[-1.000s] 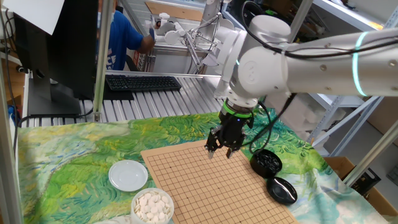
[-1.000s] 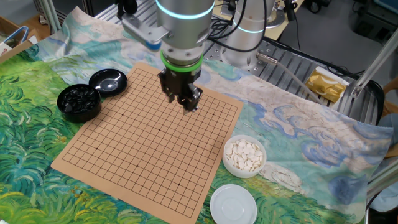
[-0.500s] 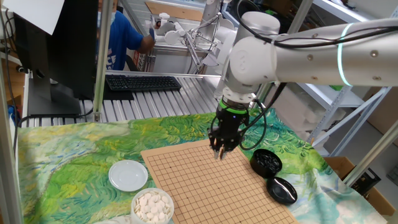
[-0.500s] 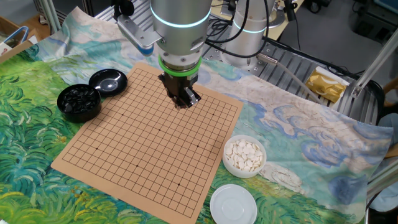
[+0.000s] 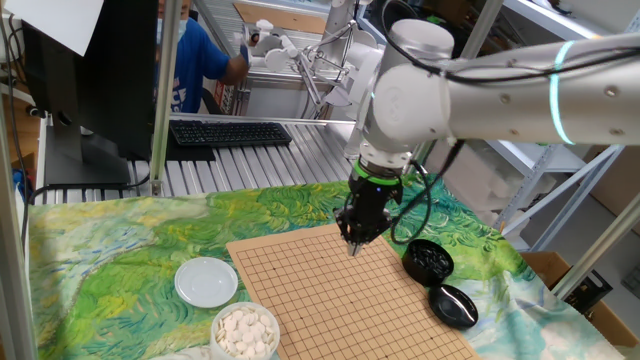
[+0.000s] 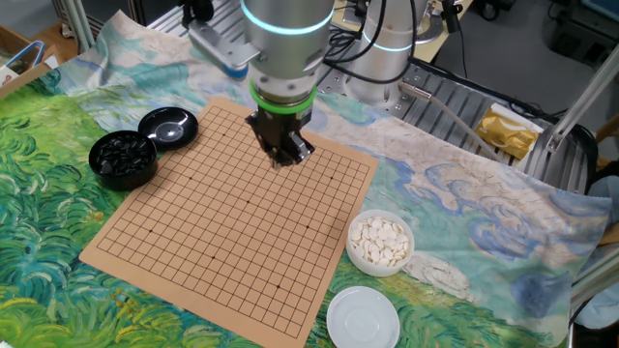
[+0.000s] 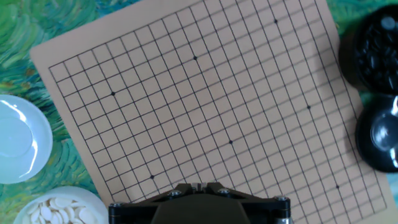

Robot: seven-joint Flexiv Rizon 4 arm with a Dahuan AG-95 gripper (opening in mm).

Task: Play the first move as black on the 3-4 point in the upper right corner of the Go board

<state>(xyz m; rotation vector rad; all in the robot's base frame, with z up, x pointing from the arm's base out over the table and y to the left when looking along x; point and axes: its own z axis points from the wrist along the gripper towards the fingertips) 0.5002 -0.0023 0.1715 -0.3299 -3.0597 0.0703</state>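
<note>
**As the wrist hovers above the board, no black stone shows on the grid yet**

Since a second ago, the gripper has stayed in about the same place over the far side of the board. Its tips looked splayed then; now they make a narrow point in both fixed views. We cannot tell whether they pinch a stone or are simply drawn together, because the tips are too small and dark.

In the hand view every crossing of the board that we can see is bare. The strip under the hand itself is hidden. The only black stones we can see lie in the black bowl, just off one board corner, with its lid beside it. We judge the move as not yet made, or at least not confirmed.

The gripper hangs inside the board's edge, a few lines in. The black bowl and lid sit well off to one side. The bowl of white stones and the white lid sit by the other side, well apart from the hand. A straight descent looks unobstructed.
</note>
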